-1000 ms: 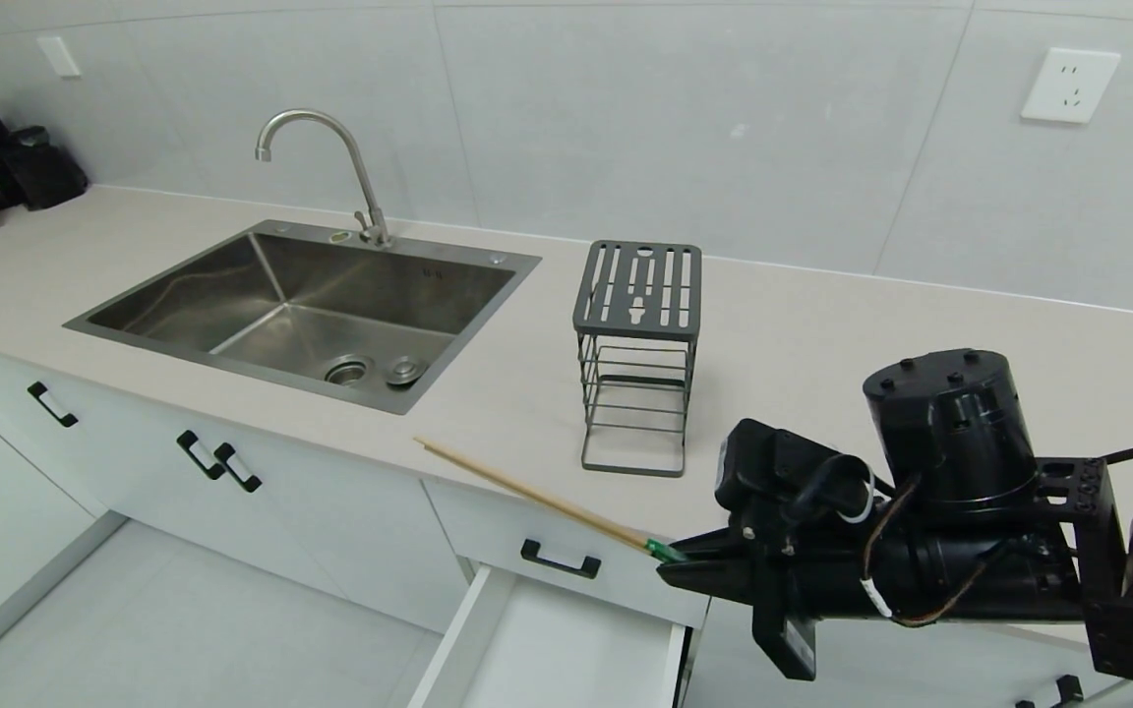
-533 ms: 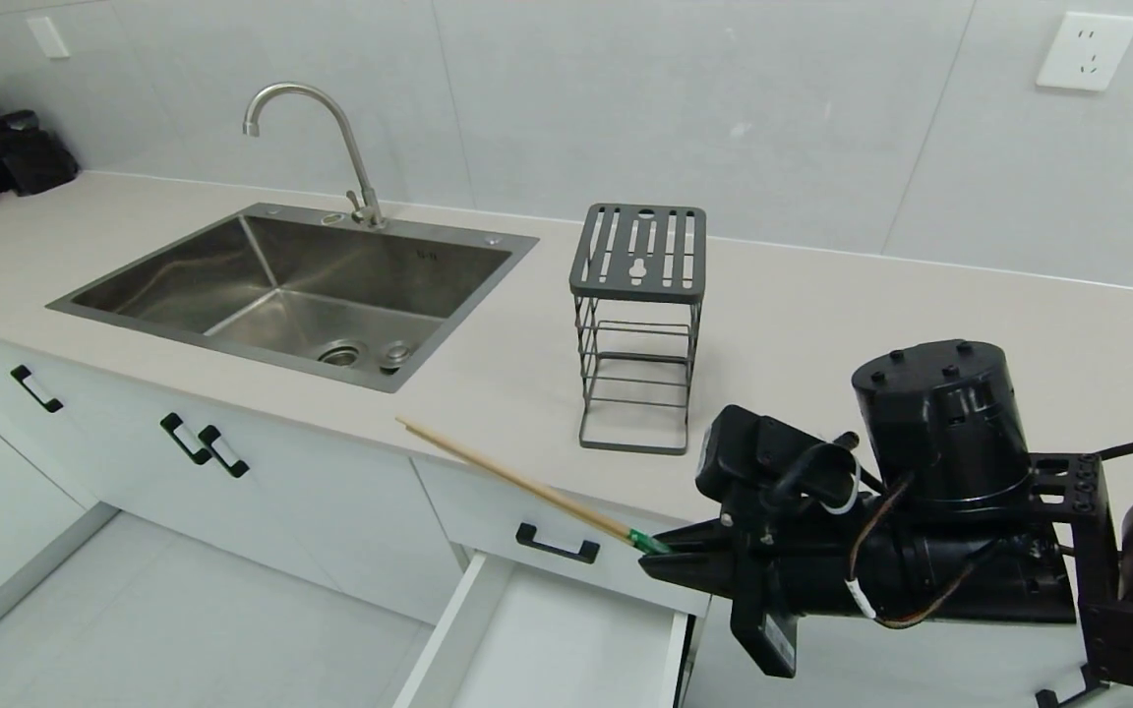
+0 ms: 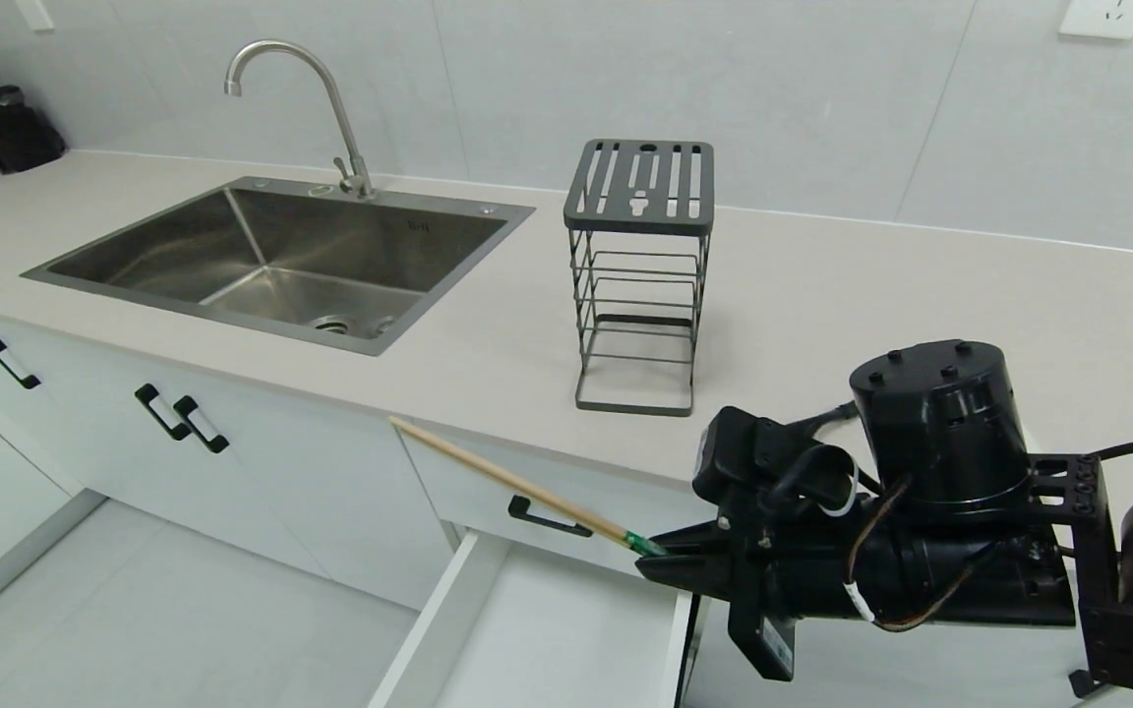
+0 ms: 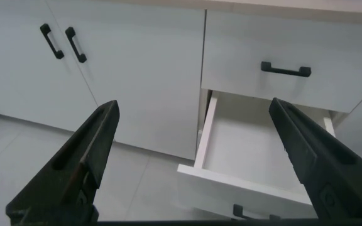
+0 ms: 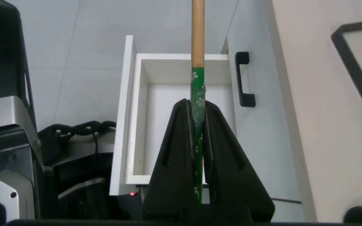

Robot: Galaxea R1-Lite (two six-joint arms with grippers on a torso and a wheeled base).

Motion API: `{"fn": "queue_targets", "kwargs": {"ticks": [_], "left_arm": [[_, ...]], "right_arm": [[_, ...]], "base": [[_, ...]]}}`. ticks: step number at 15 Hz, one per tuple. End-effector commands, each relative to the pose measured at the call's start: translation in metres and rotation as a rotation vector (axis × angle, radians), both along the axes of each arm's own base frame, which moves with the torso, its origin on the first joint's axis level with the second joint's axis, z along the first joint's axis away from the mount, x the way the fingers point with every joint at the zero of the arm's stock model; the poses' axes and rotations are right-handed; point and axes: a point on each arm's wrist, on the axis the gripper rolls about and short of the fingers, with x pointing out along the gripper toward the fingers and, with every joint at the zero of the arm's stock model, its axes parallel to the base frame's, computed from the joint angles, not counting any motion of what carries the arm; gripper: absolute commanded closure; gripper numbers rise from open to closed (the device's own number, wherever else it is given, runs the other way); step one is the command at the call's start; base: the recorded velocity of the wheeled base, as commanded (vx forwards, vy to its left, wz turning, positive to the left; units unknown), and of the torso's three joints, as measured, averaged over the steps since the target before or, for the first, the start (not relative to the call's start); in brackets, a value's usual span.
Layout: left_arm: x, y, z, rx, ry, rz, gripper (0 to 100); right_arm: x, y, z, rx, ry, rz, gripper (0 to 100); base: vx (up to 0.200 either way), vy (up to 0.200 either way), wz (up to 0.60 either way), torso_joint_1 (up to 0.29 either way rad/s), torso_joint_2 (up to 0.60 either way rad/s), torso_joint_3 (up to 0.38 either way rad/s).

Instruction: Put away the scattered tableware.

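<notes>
- Chopstick [image 3: 517,484]: held at its green end by the right gripper [image 3: 665,562], whose fingers are clenched on it. It is carried nearly level above the open drawer [image 3: 448,629], with the free tip directed toward the robot's left, near the counter edge.
- Left gripper [image 4: 193,105]: fingers are spread, with nothing between them; the drawer is seen ahead of it.
- Risk, as judged: only the very end is pinched, so the long free shaft could pivot or slip when the wrist is tilted. If it were released too far out, it would likely be dropped past the drawer's wall to the floor. The far tip could also be caught on the cabinet front.
- Appearance: a slim, straight rod of pale wood; the green end is marked with small light spots. Whether one stick or a pair is held cannot be told.
- Counter [image 3: 822,295]: a wire rack [image 3: 639,187] is stood on it, with the sink [image 3: 350,236] set in well apart to the left.
</notes>
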Motion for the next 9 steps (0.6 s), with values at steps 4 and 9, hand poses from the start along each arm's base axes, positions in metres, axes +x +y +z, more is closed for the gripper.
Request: {"fn": "queue_targets", "kwargs": {"ticks": [4,9], "left_arm": [[0.0000,0.0000,-0.0001,0.000,0.000,0.000,0],[0.0000,0.0000,-0.0001,0.000,0.000,0.000,0]], "right_arm": [[0.0022,0.0034,0.0052,0.010,-0.018,-0.011,100],[-0.0010,0.0053,0.0057,0.011,-0.018,-0.001,100]], "base": [[0.000,0.000,0.00,-0.199,0.38,0.183],[0.000,0.000,0.00,-0.128,0.25,0.117]]}}
